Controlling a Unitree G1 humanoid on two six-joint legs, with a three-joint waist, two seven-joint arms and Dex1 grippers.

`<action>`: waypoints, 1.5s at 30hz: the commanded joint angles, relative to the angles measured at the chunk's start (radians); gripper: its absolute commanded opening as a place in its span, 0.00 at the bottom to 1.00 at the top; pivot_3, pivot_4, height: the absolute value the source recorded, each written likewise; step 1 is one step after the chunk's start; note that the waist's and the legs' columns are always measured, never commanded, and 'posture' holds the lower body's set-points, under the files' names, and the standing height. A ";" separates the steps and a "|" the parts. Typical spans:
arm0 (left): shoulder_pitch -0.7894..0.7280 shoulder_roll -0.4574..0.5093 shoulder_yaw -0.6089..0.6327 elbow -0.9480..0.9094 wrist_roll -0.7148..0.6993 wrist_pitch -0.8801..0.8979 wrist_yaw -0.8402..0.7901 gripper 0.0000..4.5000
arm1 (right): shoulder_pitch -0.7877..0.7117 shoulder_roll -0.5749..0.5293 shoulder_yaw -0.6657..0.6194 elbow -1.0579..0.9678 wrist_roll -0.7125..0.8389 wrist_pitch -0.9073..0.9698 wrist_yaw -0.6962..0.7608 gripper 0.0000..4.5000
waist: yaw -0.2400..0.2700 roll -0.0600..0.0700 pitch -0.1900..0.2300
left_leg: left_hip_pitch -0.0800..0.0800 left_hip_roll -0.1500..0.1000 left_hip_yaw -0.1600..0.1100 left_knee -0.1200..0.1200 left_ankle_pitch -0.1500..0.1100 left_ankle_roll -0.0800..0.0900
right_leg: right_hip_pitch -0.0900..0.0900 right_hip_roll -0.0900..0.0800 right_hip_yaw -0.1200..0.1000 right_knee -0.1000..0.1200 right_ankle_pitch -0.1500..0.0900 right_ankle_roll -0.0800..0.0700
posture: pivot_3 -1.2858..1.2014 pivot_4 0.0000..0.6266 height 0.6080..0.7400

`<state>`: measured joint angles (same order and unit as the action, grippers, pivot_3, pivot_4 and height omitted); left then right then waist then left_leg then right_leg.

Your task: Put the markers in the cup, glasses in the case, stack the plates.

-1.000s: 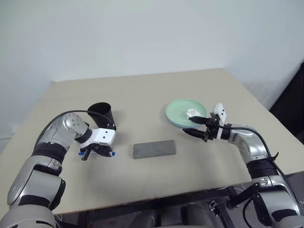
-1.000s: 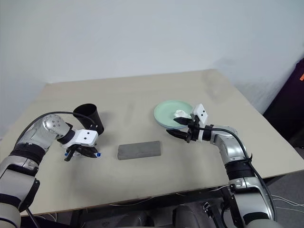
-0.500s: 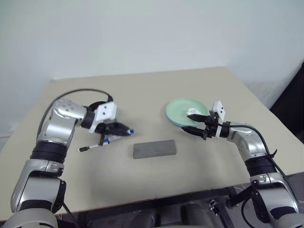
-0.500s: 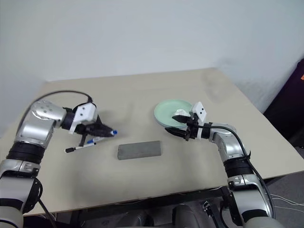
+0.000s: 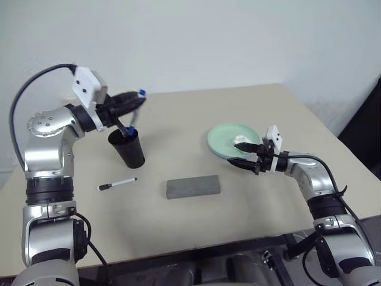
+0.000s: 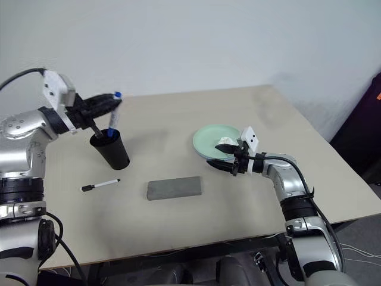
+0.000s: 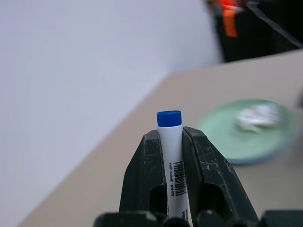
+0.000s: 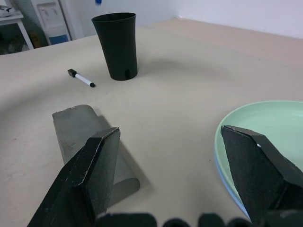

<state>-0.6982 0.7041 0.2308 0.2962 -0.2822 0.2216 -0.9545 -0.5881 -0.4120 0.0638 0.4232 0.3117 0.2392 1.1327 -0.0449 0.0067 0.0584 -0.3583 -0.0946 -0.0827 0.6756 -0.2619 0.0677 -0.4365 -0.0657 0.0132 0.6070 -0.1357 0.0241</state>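
My left gripper [image 5: 136,100] is raised above the black cup [image 5: 128,148], shut on the blue-capped marker [image 7: 169,118], whose cap sticks out past the fingertips. The black-capped marker [image 5: 117,183] lies on the table in front of the cup. The grey case [image 5: 193,187] lies closed at the table's middle. The mint green plate [image 5: 225,138] rests on the light blue plate [image 8: 226,176] to the right. My right gripper [image 5: 244,156] hovers open at the plates' near edge, nothing between its fingers. The glasses are out of view.
A small white paper wad [image 5: 240,142] sits on the green plate. The beige table [image 5: 178,113] has free room behind and in front of the case. A white wall stands behind its far edge.
My left arm lifted the blue-capped marker from the table beside the cup to above the cup's mouth and turned level. The black-capped marker stayed on the table. The right arm held still.
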 commanded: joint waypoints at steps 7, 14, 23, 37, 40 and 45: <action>0.002 -0.044 0.076 0.073 -0.001 -0.077 0.236 0.03 | -0.051 -0.003 -0.003 -0.003 -0.001 -0.019 0.013 0.82 | 0.000 0.000 0.000 | 0.000 0.000 0.000 0.000 0.000 -0.001 | 0.000 0.000 0.000 0.000 0.000 0.000 | 0.52 0.00 1.00; 0.009 -0.082 0.066 0.153 0.004 -0.137 0.279 0.03 | -0.067 -0.006 -0.009 -0.021 0.018 -0.009 0.031 0.82 | 0.000 -0.001 0.000 | 0.000 -0.001 0.000 0.000 0.000 -0.001 | 0.000 0.000 0.000 0.000 0.000 0.000 | 0.52 0.00 1.00; -0.006 -0.102 0.042 0.256 0.024 -0.207 0.287 0.03 | -0.059 -0.009 -0.021 -0.085 0.052 0.033 0.061 0.82 | 0.000 -0.001 0.000 | 0.000 -0.001 0.000 0.000 0.000 -0.001 | 0.000 0.000 0.000 0.000 0.001 -0.001 | 0.52 0.00 1.00; 0.004 -0.153 0.053 0.373 0.004 -0.280 0.256 0.30 | -0.060 -0.007 -0.019 -0.084 0.045 0.029 0.053 0.82 | 0.000 -0.001 0.000 | -0.001 -0.001 0.000 0.000 0.000 -0.001 | 0.000 -0.001 0.000 0.000 0.001 -0.001 | 0.52 0.00 1.00; 0.003 -0.158 0.055 0.381 0.000 -0.283 0.239 0.53 | -0.059 -0.007 -0.018 -0.085 0.044 0.028 0.053 0.82 | 0.000 -0.001 -0.001 | -0.001 -0.001 0.000 0.000 0.000 -0.001 | 0.000 -0.001 0.000 0.000 0.001 -0.001 | 0.52 0.00 1.00; 0.001 -0.154 0.051 0.387 0.000 -0.286 0.221 0.83 | -0.057 -0.007 -0.018 -0.090 0.045 0.029 0.052 0.82 | 0.000 -0.001 -0.001 | -0.001 -0.001 0.000 0.000 0.000 -0.001 | 0.000 -0.001 0.000 0.000 0.001 -0.001 | 0.52 0.00 1.00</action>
<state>-0.6781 0.5385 0.2712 0.6970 -0.2702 -0.0451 -0.7259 -0.6193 -0.4146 0.0614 0.3741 0.3443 0.2782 1.1862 -0.0446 0.0058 0.0579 -0.3590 -0.0954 -0.0828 0.6754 -0.2618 0.0668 -0.4364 -0.0665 0.0127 0.6067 -0.1351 0.0234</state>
